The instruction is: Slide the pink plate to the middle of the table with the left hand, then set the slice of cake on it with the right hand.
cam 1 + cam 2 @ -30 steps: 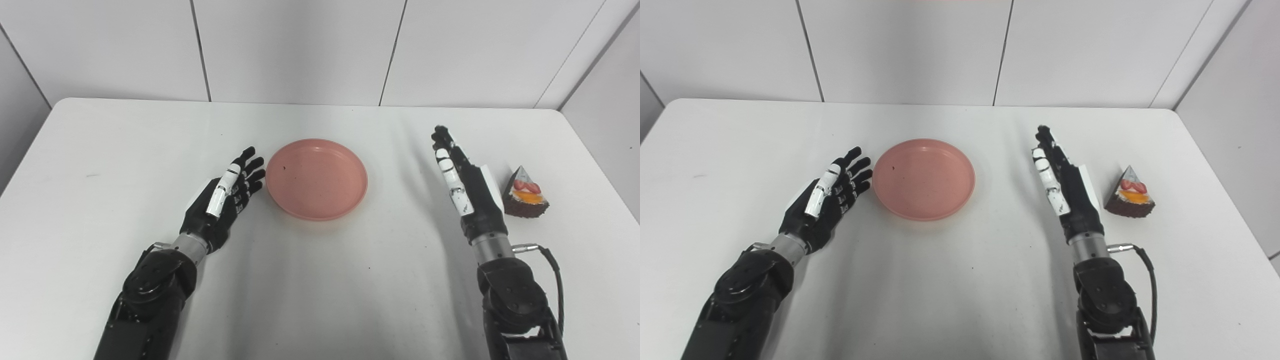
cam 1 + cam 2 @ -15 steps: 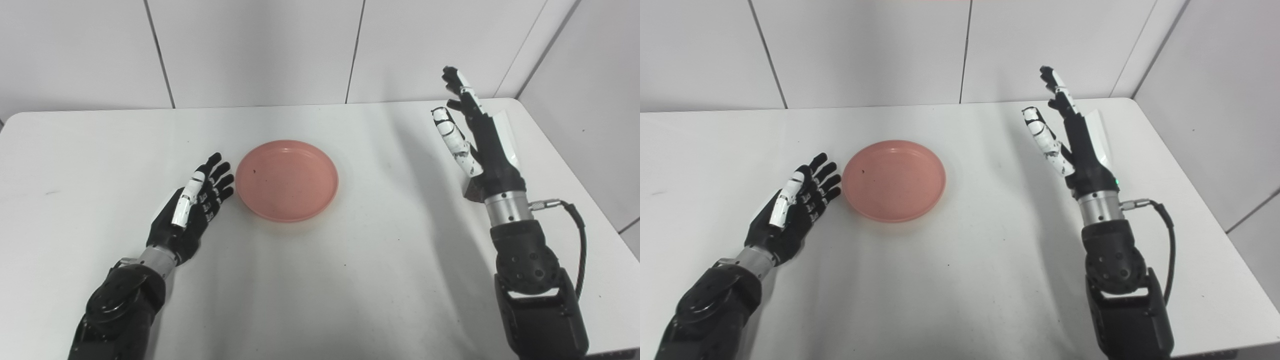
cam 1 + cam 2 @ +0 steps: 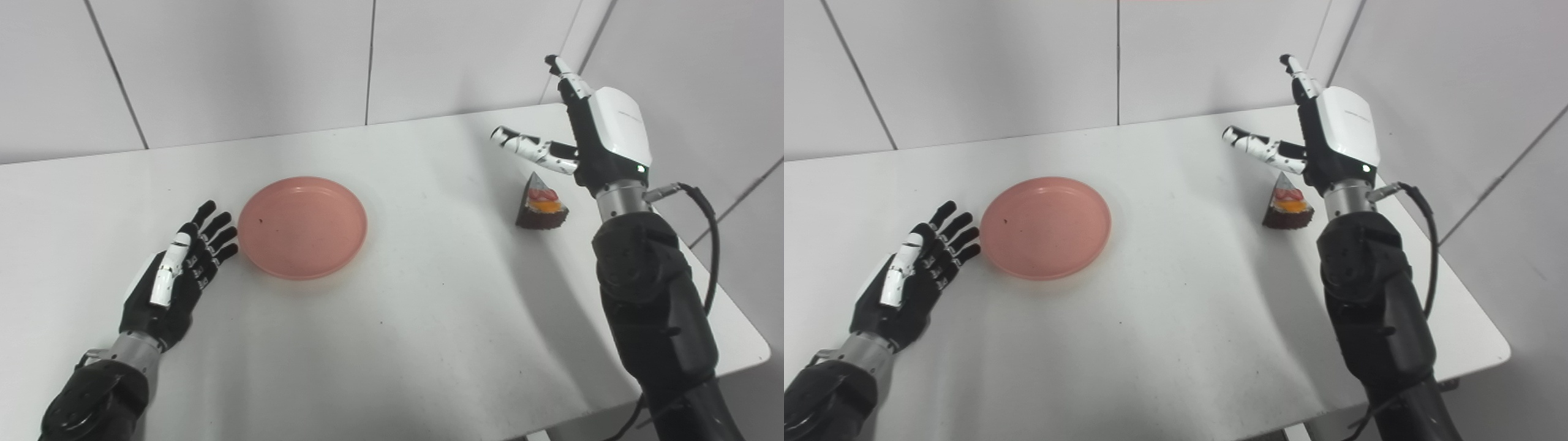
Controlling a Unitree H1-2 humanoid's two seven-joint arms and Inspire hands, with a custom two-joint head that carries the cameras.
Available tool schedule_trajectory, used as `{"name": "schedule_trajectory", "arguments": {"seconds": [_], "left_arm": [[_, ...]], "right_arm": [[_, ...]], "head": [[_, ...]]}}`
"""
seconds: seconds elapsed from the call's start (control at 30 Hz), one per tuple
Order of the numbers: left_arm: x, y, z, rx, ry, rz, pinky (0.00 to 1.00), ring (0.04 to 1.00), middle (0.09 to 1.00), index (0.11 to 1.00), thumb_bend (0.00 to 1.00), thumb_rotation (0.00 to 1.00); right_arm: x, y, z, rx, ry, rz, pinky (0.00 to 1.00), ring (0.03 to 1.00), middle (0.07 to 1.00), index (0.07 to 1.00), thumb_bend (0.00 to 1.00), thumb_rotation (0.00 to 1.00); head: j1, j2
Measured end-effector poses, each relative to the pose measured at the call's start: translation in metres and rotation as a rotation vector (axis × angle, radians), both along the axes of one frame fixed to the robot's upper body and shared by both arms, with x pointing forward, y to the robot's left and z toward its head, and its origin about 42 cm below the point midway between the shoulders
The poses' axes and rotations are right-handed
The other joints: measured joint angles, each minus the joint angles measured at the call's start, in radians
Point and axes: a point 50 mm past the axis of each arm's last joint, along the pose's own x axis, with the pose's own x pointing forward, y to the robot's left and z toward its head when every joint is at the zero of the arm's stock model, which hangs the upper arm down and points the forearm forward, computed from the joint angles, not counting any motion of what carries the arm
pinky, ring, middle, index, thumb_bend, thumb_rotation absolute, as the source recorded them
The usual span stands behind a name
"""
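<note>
- The pink plate (image 3: 302, 227) lies flat on the white table (image 3: 392, 318), toward the left-centre of the tabletop. There is no food in it; only a small dark speck shows on its inner surface.
- The left hand (image 3: 174, 275) rests low at the table, just beside the plate's left rim. Its fingers (image 3: 214, 229) are straight and spread, pointing at the rim, and it holds nothing. Whether the fingertips touch the rim cannot be told.
- The slice of cake (image 3: 541, 205) sits on the bare table near the right edge, well apart from the plate. It is a dark wedge with red and orange fruit on top.
- The right hand (image 3: 597, 138) is raised above the table, over and behind the cake, not touching it. Its fingers point upward, the thumb (image 3: 533, 147) sticks out toward the left, and it grips nothing.
- Behind the table stands a white panelled wall (image 3: 245, 61).
</note>
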Motion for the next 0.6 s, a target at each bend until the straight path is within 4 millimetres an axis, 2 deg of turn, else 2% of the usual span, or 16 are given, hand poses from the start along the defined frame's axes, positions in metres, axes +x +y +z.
{"name": "schedule_trajectory", "arguments": {"seconds": [0.07,0.27,0.33,0.5,0.6], "left_arm": [[0.002,0.002,-0.001,-0.003,-0.008,-0.007,0.92,0.940,0.952,0.949,0.46,0.98],[0.006,0.012,-0.002,0.004,-0.026,-0.004,0.90,0.916,0.928,0.921,0.47,0.96],[0.008,0.014,-0.003,0.003,-0.024,0.000,0.90,0.914,0.925,0.917,0.47,0.96],[0.009,0.017,-0.002,0.005,-0.024,-0.001,0.90,0.916,0.928,0.921,0.47,0.96],[0.009,0.018,-0.002,0.004,-0.024,-0.008,0.90,0.917,0.929,0.922,0.48,0.96]], "right_arm": [[0.001,0.000,-0.003,-0.026,0.022,-0.031,0.66,0.834,0.919,0.927,0.99,0.65],[0.011,0.000,-0.023,-0.009,0.127,-0.058,0.74,0.892,0.949,0.979,1.00,0.69],[0.015,-0.002,-0.029,0.000,0.172,-0.076,0.71,0.892,0.957,0.994,1.00,0.70],[0.028,-0.009,-0.040,0.048,0.245,-0.106,0.70,0.897,0.967,1.000,1.00,0.69],[0.038,-0.015,-0.047,0.056,0.284,-0.130,0.74,0.900,0.955,0.992,1.00,0.68]], "head": [[-0.008,0.000],[-0.045,-0.005],[-0.049,-0.005],[-0.055,-0.003],[-0.060,-0.002]]}}
